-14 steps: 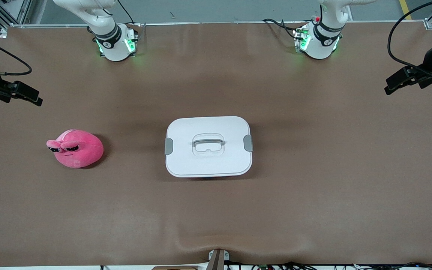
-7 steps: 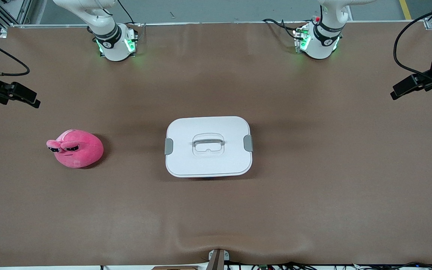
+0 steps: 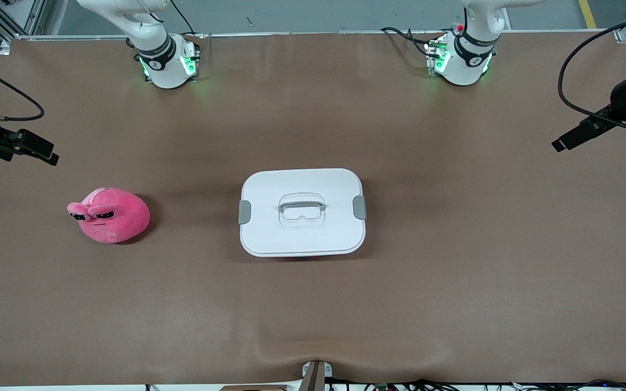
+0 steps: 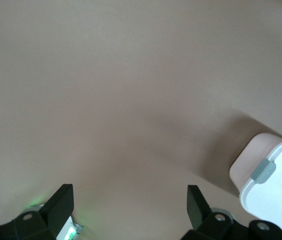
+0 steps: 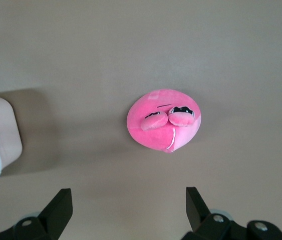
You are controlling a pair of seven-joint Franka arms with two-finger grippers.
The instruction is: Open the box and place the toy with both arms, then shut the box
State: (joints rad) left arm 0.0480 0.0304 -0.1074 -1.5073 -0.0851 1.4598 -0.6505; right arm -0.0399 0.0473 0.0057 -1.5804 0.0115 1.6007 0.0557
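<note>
Currently the box [image 3: 302, 212] sits lidded mid-surface, the toy [image 3: 110, 214] toward the right arm's end. Left gripper [image 4: 130, 202] and right gripper [image 5: 128, 202] hover over bare surface [image 3: 454, 271], jaws wide apart, empty.

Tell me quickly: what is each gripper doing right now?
Left gripper: open, empty, up over bare table at the left arm's end.
Right gripper: open, empty, above the table near the toy.

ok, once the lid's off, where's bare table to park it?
Bare table runs from the box toward the left arm's end, and along the camera edge. Toward the right arm's end, the toy takes part. Left gripper and right gripper hang open above the ends.
</note>
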